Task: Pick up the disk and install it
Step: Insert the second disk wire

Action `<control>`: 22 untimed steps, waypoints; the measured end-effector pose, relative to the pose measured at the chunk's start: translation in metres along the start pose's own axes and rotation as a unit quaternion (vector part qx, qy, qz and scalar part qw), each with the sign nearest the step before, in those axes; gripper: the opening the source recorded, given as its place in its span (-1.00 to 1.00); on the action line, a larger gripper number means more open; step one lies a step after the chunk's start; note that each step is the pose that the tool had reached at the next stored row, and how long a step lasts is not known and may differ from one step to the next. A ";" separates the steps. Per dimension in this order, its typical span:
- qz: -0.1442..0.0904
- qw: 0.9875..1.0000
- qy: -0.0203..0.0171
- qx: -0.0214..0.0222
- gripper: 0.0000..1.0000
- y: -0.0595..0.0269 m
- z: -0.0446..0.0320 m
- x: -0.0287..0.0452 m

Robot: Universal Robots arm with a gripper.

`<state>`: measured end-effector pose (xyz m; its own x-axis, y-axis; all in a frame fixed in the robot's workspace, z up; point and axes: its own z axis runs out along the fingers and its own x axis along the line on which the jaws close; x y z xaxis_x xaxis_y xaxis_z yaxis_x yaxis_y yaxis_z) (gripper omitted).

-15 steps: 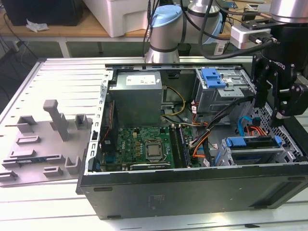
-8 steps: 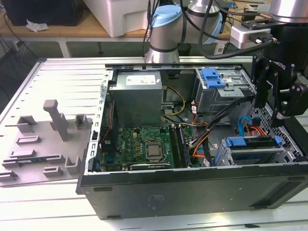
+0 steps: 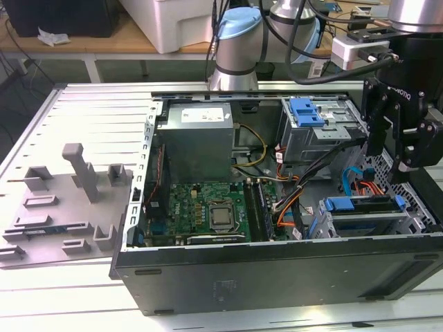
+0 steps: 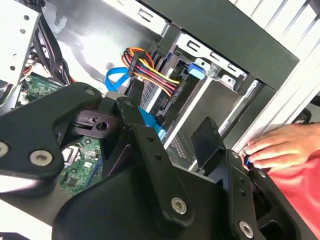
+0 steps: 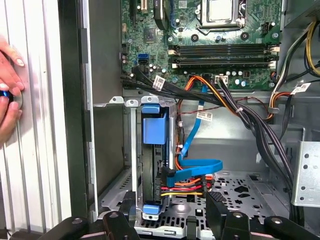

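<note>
Your pincer (image 5: 172,220) hangs wide open and empty over the drive cage (image 5: 131,150). The disk (image 5: 152,150) already sits edge-on in its bay, cables plugged, so install looks about done. Mind that hand (image 5: 7,90).

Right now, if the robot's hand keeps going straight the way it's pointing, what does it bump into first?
Probably the blue-railed disk sitting edge-on in the metal drive cage, with its cable plugs right beside. The hand points into that bay, though depth is hard to judge.
</note>
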<state>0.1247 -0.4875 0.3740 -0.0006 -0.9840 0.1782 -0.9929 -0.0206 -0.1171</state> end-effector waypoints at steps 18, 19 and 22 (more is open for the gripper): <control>0.001 0.999 0.046 -0.006 0.33 0.0114 -0.0012 -0.0107; 0.002 0.999 0.047 -0.008 0.33 0.0115 -0.0009 -0.0107; 0.009 0.999 0.049 -0.013 0.33 0.0119 0.0000 -0.0110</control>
<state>0.1129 -0.4769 0.3706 -0.0281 -0.9619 0.2718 -0.9954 0.0019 -0.0961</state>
